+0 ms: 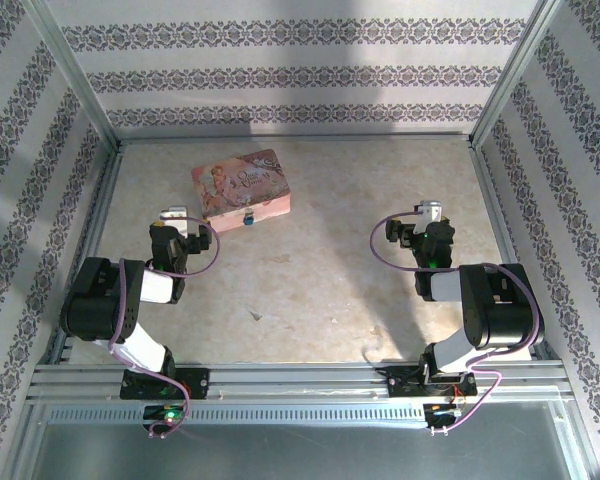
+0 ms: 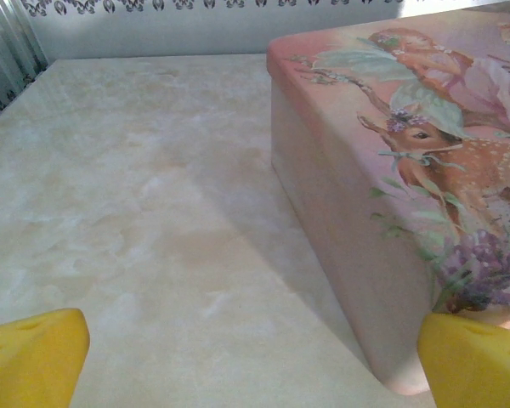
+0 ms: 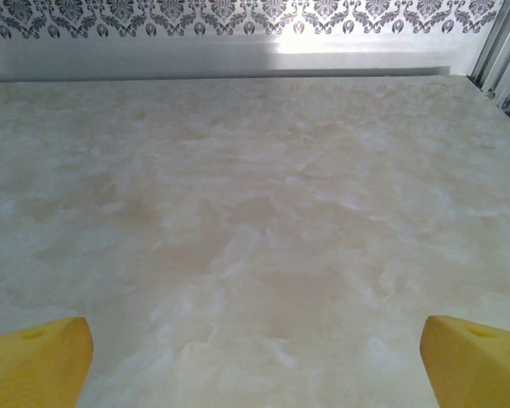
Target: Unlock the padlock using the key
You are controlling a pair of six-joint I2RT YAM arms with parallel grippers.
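The padlock (image 1: 246,216) is a tiny blue spot hanging on the near face of the pink tin (image 1: 242,190). The key (image 1: 257,316) is a small dark sliver lying on the table between the two arms. My left gripper (image 1: 175,214) hovers just left of the tin, open and holding nothing. In the left wrist view its yellow fingertips (image 2: 30,357) stand far apart, with the tin's side wall (image 2: 348,221) close by on the right. My right gripper (image 1: 427,211) is open over bare table at the right, its yellow fingertips (image 3: 34,361) spread wide above the marbled surface.
Patterned walls with metal posts (image 1: 85,90) enclose the table on three sides. A metal rail (image 1: 300,380) runs along the near edge by the arm bases. Marbled table top (image 1: 340,250) stretches between the arms.
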